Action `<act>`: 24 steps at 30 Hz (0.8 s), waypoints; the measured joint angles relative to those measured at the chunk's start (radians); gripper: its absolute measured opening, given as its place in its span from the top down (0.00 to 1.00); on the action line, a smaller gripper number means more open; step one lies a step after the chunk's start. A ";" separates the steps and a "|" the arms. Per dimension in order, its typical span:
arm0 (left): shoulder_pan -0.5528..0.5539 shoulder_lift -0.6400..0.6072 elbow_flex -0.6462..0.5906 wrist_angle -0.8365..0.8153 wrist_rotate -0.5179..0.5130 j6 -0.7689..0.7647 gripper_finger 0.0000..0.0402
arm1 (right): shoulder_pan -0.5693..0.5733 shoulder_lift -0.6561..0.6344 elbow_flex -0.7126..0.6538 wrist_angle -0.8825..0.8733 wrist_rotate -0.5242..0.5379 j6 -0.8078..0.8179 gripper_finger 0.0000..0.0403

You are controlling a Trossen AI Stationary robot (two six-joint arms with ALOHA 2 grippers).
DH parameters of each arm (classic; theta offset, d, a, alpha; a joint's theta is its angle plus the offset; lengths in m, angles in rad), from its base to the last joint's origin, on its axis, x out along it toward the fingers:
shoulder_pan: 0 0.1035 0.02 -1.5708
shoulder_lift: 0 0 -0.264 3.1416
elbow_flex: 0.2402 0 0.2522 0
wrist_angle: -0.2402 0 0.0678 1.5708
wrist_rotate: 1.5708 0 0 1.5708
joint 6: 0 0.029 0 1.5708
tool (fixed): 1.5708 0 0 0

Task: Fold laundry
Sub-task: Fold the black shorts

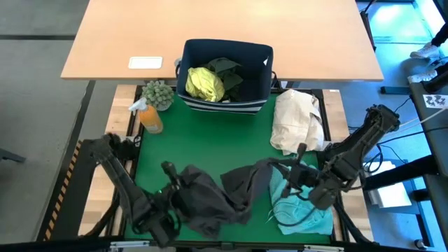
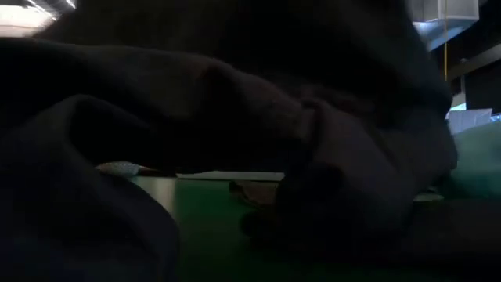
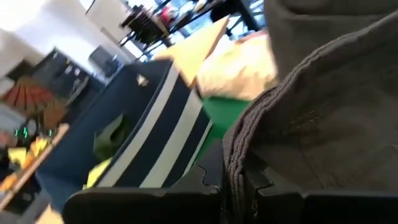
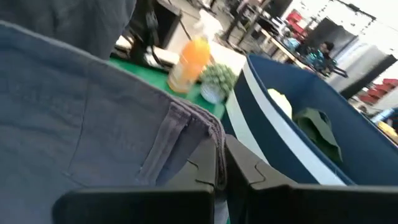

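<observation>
While stretched between them, charcoal grey garment (image 1: 217, 192) in left end effector (image 1: 170, 183) and right end effector (image 1: 299, 170), both clamped on its hem.

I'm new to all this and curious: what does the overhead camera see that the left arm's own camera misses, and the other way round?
Only the high view shows the turquoise garment, the orange spray bottle, the small plant and the right end effector. Only the left wrist view shows the room behind and the left end effector shut on a hem. Both show the charcoal grey garment, navy bin, yellow-green shirt and cream bundle.
</observation>
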 joint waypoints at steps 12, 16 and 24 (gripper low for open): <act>0.011 -0.441 -0.662 0.041 -0.058 -0.488 1.00 | -0.177 -0.120 -0.225 0.200 -0.085 0.030 0.99; 0.039 -0.468 -0.678 0.040 -0.175 -0.459 1.00 | -0.254 -0.169 -0.262 0.394 -0.162 -0.123 0.99; 0.088 -0.470 -0.539 0.044 -0.304 -0.205 1.00 | -0.387 -0.193 -0.262 0.777 -0.351 -0.471 0.99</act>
